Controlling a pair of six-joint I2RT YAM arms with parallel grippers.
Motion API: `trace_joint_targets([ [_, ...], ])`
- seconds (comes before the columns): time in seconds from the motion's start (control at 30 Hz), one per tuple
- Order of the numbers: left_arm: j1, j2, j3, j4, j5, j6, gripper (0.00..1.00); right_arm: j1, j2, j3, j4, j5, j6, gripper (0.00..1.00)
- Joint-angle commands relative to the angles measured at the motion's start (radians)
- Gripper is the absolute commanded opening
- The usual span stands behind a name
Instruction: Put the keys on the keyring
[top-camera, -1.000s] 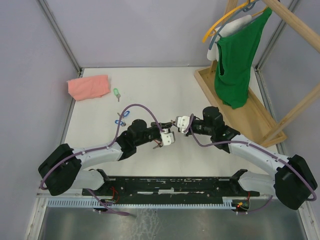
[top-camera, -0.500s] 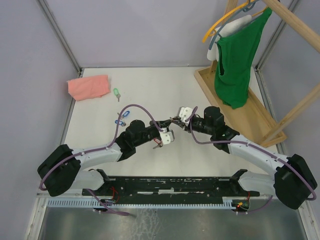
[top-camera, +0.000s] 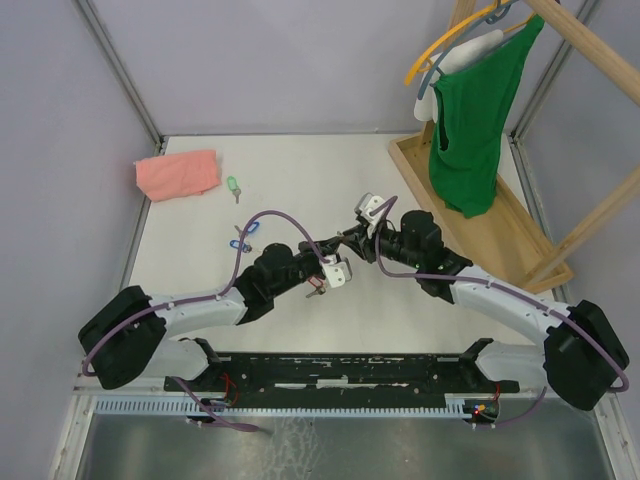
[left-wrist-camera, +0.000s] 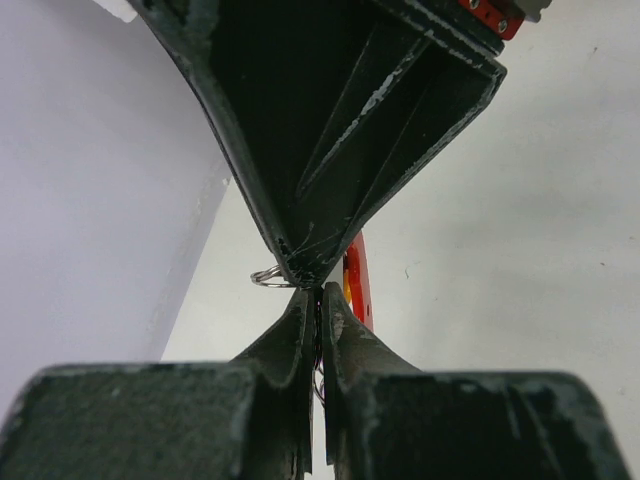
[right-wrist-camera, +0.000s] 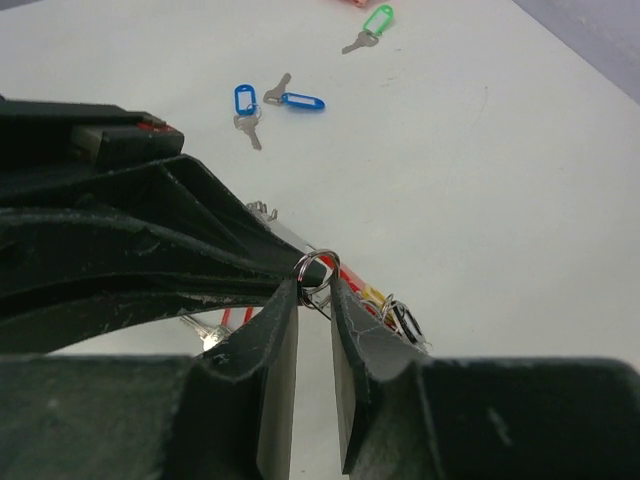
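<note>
The keyring, a grey strip with a red band and black tag, hangs over the table's middle between both grippers. My left gripper is shut on the strip's end. My right gripper meets it tip to tip, its fingers pinching a small wire ring of the keyring across a narrow gap. A silver key lies on the table under my left gripper. Two blue keys and a green key lie on the table to the far left.
A pink folded cloth lies at the back left. A wooden rack with a green shirt on hangers stands at the back right. Grey walls close the left side and the back.
My right gripper has swung up and toward the far side, its fingers spreading slightly round the ring. The left gripper has kept its grip on the strip, shifting only slightly.
</note>
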Motion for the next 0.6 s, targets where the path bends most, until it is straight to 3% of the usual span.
trace_joint_targets([
  [0.0,-0.028,0.005,-0.01,0.107,-0.036,-0.019,0.03,0.015,0.003,0.095,0.032,0.178,0.154,0.25],
  [0.57,-0.032,0.029,-0.017,0.189,-0.132,-0.147,0.03,0.049,0.04,0.25,-0.301,0.501,0.316,0.01],
])
